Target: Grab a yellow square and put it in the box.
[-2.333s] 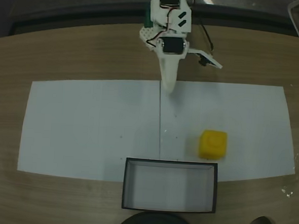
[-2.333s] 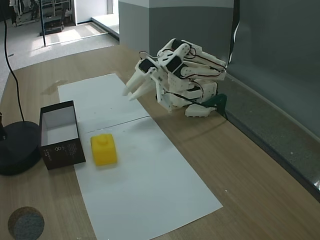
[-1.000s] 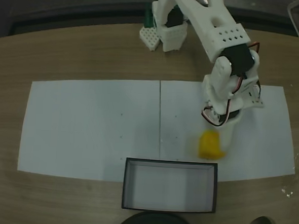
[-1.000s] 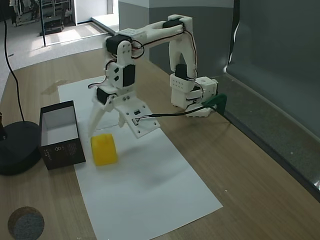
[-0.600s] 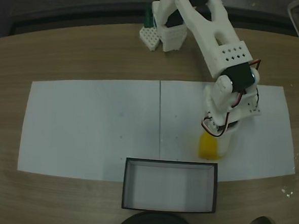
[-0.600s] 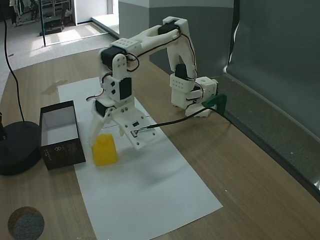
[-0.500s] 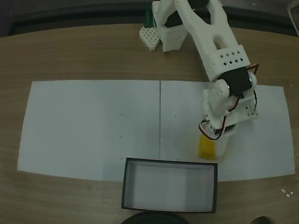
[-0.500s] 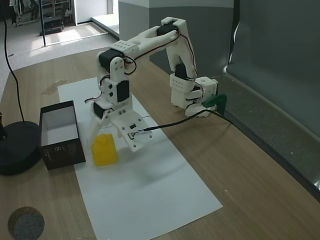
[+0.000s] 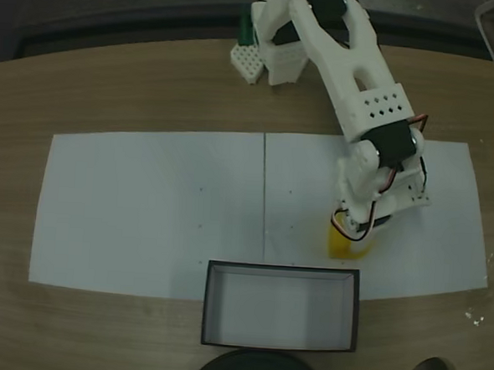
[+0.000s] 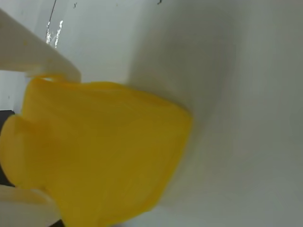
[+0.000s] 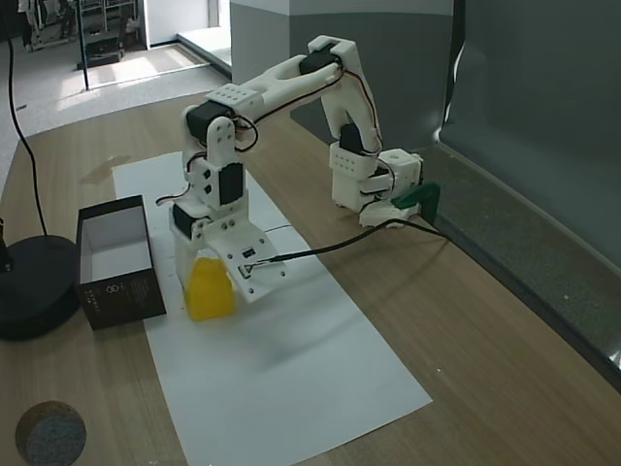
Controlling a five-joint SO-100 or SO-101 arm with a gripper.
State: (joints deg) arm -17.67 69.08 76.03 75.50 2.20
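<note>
We are closing our fingers (image 10: 28,137) around the yellow square (image 10: 99,151), on white paper (image 9: 145,204) beside the box (image 9: 282,275); closing off-centre is risking it slipping out.

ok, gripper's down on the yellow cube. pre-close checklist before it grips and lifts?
1. Small bright yellow cube sits between the white gripper fingers: ok. The wrist view shows a finger along one side and another at the opposite corner.
2. Jaws closed firmly on the cube: cannot tell.
3. Cube resting flat on the white paper sheet: ok, as far as the side fixed view shows.
4. Shallow black-walled box with white inside is empty: ok.
5. Path from cube to box free: ok; the box is right beside the cube with nothing between.
6. Black cable clear of the cube: ok.
</note>
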